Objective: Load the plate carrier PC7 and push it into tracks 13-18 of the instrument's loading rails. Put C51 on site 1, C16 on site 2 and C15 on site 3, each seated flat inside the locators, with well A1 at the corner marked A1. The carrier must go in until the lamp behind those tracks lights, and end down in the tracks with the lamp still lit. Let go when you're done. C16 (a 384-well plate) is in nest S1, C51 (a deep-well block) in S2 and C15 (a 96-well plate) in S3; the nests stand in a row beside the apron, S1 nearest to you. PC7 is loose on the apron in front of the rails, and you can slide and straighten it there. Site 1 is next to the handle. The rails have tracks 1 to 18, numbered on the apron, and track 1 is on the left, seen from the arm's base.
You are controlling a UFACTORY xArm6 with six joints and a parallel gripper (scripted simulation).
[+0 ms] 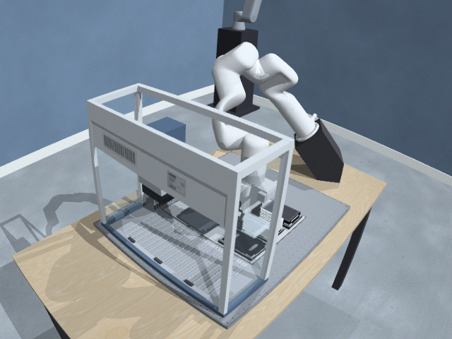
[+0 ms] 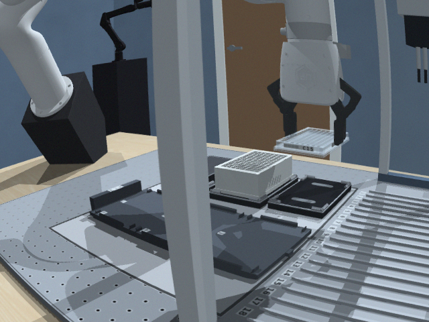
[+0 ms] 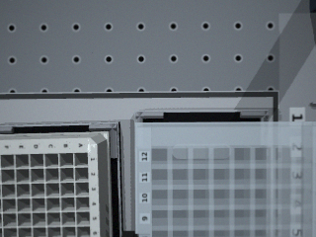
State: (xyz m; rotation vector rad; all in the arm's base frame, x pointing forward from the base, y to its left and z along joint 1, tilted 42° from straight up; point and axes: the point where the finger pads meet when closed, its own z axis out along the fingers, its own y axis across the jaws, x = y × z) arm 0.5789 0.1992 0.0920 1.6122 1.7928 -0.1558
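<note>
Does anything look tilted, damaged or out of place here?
Nothing stands out. The gripper holds plate C15 level above its vacated nest. The deep-well block sits flat in the neighbouring nest. The carrier lies on the apron, unloaded.

My arm (image 1: 277,89) is glossy white, built of rounded, swollen links with smooth joints, and it springs from a matte black block (image 1: 320,155) ringed by a white flange. My gripper (image 2: 313,138) has a boxy white body bearing a faint hexagon emblem, with black, angular linkage fingers (image 2: 339,133).
</note>
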